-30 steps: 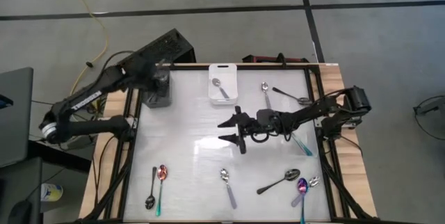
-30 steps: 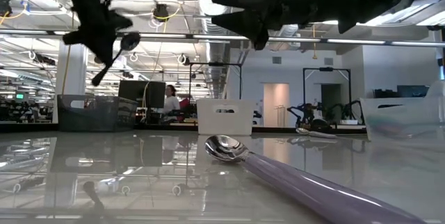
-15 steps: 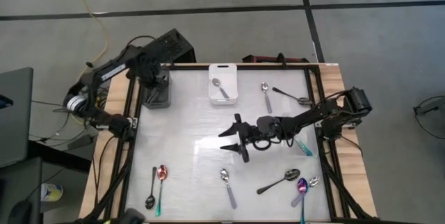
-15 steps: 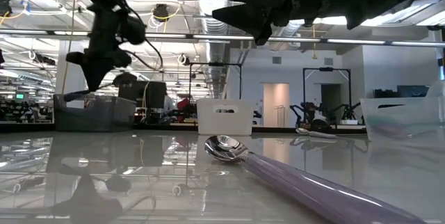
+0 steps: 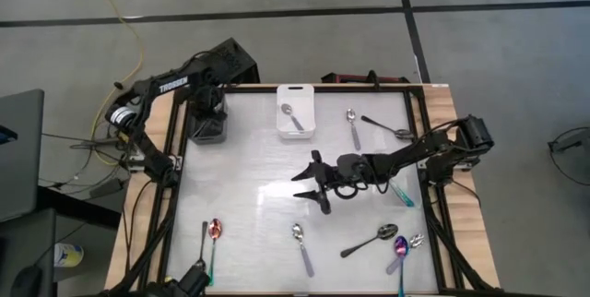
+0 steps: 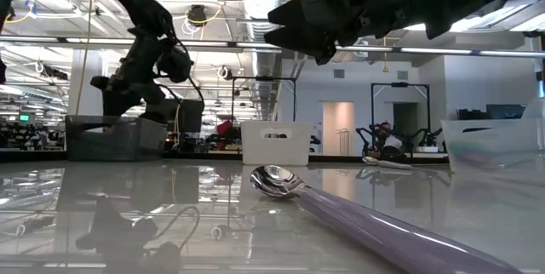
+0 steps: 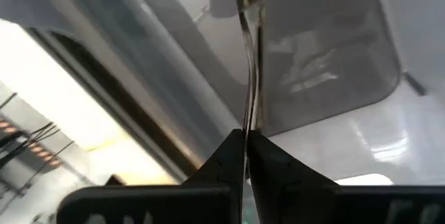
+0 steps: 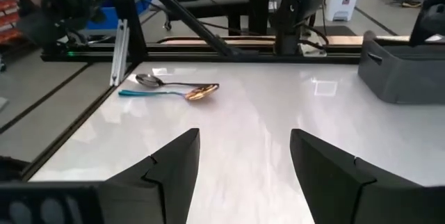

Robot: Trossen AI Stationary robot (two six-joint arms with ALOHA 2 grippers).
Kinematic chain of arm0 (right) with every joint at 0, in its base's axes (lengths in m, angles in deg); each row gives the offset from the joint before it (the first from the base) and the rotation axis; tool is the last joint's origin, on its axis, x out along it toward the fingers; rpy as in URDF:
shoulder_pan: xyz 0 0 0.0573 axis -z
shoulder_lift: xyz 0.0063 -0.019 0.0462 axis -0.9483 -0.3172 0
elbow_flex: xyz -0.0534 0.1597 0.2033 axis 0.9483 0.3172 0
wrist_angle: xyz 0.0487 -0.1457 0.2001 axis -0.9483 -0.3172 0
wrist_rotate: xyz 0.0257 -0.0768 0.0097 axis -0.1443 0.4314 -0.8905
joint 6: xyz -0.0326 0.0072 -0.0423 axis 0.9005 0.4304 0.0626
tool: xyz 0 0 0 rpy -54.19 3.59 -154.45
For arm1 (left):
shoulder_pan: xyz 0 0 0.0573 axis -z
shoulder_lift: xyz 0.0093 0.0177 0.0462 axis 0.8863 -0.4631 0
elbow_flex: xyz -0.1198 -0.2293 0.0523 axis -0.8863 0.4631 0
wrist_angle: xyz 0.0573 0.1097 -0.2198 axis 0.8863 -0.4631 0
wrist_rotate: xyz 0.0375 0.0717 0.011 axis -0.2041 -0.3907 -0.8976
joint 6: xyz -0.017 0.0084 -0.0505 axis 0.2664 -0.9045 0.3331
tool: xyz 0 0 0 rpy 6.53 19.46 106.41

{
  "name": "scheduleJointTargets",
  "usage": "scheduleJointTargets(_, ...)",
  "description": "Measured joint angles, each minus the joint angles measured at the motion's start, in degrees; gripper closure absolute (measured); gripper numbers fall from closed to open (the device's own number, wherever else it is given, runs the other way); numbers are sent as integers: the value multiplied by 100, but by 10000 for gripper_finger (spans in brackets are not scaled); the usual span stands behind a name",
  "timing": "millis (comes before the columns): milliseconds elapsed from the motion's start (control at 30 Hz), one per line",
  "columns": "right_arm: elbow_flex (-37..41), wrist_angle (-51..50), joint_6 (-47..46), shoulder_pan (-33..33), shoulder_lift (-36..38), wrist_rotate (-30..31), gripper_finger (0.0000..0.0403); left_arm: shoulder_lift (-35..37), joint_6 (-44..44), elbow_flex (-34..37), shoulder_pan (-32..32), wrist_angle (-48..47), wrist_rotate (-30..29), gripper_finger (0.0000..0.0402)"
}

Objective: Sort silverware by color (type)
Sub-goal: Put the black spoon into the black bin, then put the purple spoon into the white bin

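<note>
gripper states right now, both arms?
Left gripper: shut on a slim spoon handle, over the dark bin.
Right gripper: open, empty, above mid-table.

Spoon (image 7: 249, 78) bowl beyond frame edge

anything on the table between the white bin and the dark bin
No. In the high view the stretch of table between the white bin and the dark bin is bare; the left gripper hangs over the dark bin itself.

Your left end effector (image 5: 208, 103) sits upper left of the high view, fingers (image 7: 236, 158) pressed together. Your right end effector (image 5: 307, 184) hovers mid-frame, fingers (image 8: 170, 165) spread wide, arm stretched leftward.
</note>
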Motion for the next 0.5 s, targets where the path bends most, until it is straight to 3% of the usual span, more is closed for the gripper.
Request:
scheduleJointTargets(200, 0, -43, 72, 81, 2, 0, 154, -12, -101, -384, 0, -439, -305, 367)
scheduleJointTargets(500, 0, -103, 86, 130, 4, -2, 154, -10, -302, -1182, 65, -778, -270, 315)
